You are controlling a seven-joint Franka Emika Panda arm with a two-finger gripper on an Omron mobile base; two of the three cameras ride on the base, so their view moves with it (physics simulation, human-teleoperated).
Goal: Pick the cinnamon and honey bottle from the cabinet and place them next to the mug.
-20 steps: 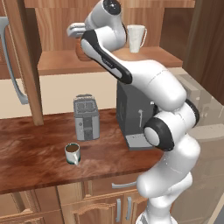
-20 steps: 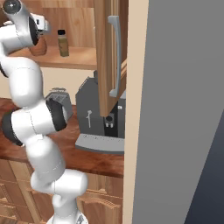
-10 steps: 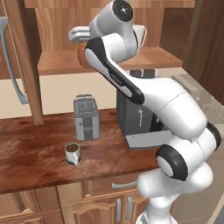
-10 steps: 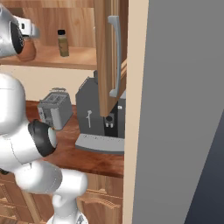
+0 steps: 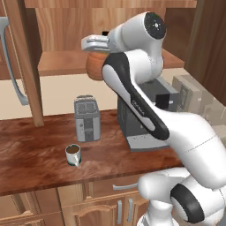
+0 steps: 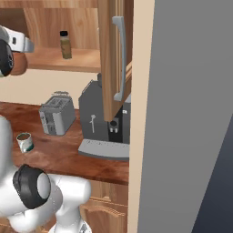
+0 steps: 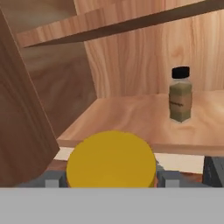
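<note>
Closest to us, our gripper (image 7: 111, 177) is clamped on the honey bottle (image 7: 111, 161), a finger (image 7: 168, 178) pressed against each side and the yellow lid right in front of our hand camera. In the left base view the jar's orange-brown body (image 5: 96, 66) hangs below the hand, just off the front edge of the cabinet (image 5: 66, 62) shelf. Beyond the gripper and to its right, the cinnamon (image 7: 180, 94) stands upright on that shelf, well apart from the jar, close to the wood-grain back panel. Far below the gripper, the mug (image 5: 73, 154) sits upright on the counter (image 5: 35, 150), in front of the toaster (image 5: 86, 118).
</note>
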